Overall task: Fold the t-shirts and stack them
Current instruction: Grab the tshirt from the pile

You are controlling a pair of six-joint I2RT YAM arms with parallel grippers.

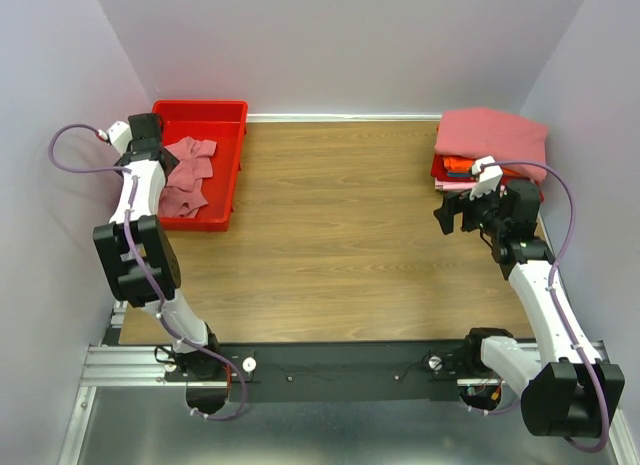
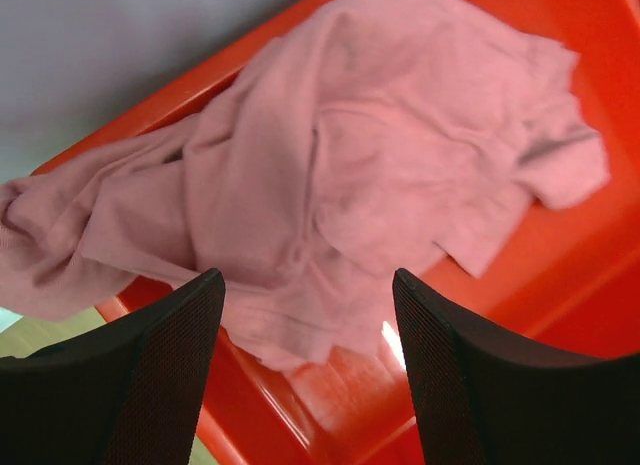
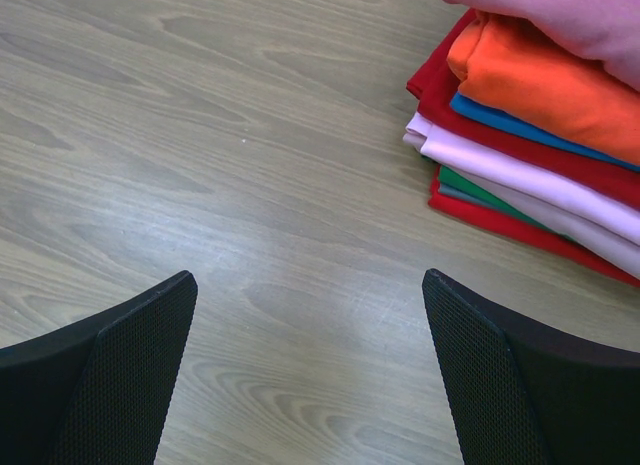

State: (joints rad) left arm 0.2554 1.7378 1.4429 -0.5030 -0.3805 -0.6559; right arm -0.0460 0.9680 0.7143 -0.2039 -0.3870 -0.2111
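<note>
A crumpled pink t-shirt (image 1: 190, 175) lies in the red bin (image 1: 225, 115) at the back left; it fills the left wrist view (image 2: 380, 155). My left gripper (image 1: 148, 135) hangs over the bin's left side, open and empty (image 2: 308, 285), just above the shirt's edge. A stack of folded t-shirts (image 1: 490, 145) sits at the back right, a salmon-pink one on top; the right wrist view shows its orange, red, blue, pale pink and green layers (image 3: 540, 135). My right gripper (image 1: 452, 217) is open and empty (image 3: 310, 285) over bare table, in front of the stack.
The wooden table (image 1: 340, 235) spans the middle. Pale walls close in on the left, back and right. The red bin's wall (image 2: 330, 405) is right under my left fingers. A black rail (image 1: 330, 370) with the arm bases runs along the near edge.
</note>
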